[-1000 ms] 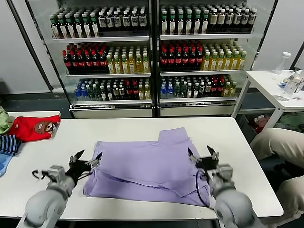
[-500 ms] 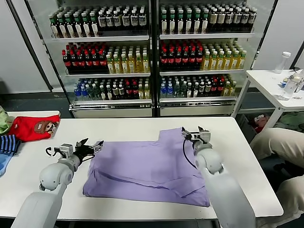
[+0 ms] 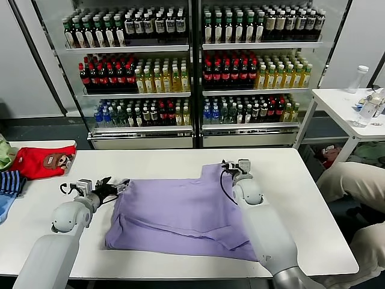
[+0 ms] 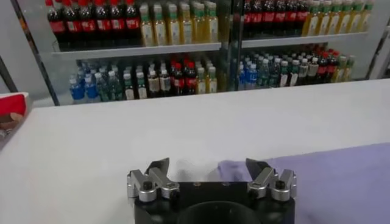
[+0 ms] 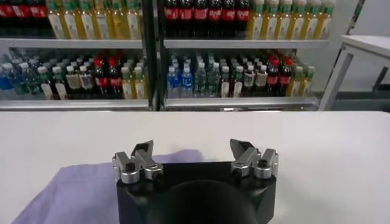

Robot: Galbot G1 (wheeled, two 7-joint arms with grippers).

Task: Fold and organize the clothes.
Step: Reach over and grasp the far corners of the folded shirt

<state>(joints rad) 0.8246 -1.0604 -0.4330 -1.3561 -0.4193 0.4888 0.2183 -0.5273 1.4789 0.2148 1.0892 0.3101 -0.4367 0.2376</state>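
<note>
A lavender T-shirt (image 3: 180, 217) lies partly folded on the white table (image 3: 313, 211), plain side up, its layers overlapping and one sleeve reaching toward the table's far edge. The left claw (image 3: 114, 185) sits low at the shirt's far left corner, just beside the cloth; its fingers (image 4: 157, 167) stand wide apart with nothing between them, and the left wrist view shows a rounded purple edge of the shirt (image 4: 317, 176) lying on the table just ahead of them. The right claw (image 3: 234, 165) is at the shirt's far right corner, over the end of that sleeve; its fingers (image 5: 144, 150) are also spread wide and hold nothing, with the cloth (image 5: 67, 192) showing beneath and to one side of them. Well away from the shirt on the left, a red garment (image 3: 43, 161) with a brown cartoon print and a blue-striped garment (image 3: 11, 182) lie at the table's edge. Beyond the shirt, behind the table, stand glass-fronted coolers (image 3: 192, 72) full of bottled drinks.
</note>
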